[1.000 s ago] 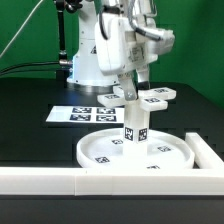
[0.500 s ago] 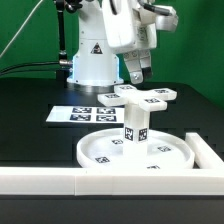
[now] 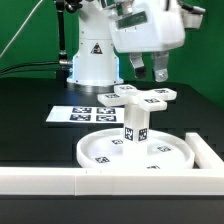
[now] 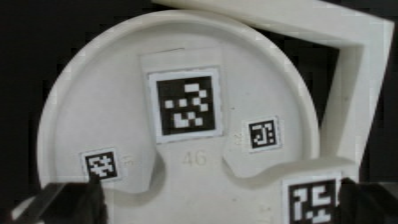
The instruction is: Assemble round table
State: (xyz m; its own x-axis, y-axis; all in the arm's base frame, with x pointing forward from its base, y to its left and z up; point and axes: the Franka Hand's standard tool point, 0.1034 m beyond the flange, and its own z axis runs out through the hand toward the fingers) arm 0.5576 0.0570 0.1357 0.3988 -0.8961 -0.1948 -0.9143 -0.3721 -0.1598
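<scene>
Hand [image 3: 150,71] raised, fingers spread, gripping nothing. Below and nearer the camera: post [image 3: 134,121] upright in round disc [image 3: 100,148] on desk [image 3: 30,100]; cross-shaped foot piece [image 3: 147,95] on top of the post. Risk: careless descent striking the post, tilting it, or a skewed foot grasp

The exterior view faces the arm from low across the table [image 3: 30,150]. The wrist view looks down closely on the round disc [image 4: 125,110], which both views share

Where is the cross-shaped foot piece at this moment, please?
In the exterior view the cross-shaped foot piece sits on top of the upright post in the round disc, below the raised gripper.
</scene>
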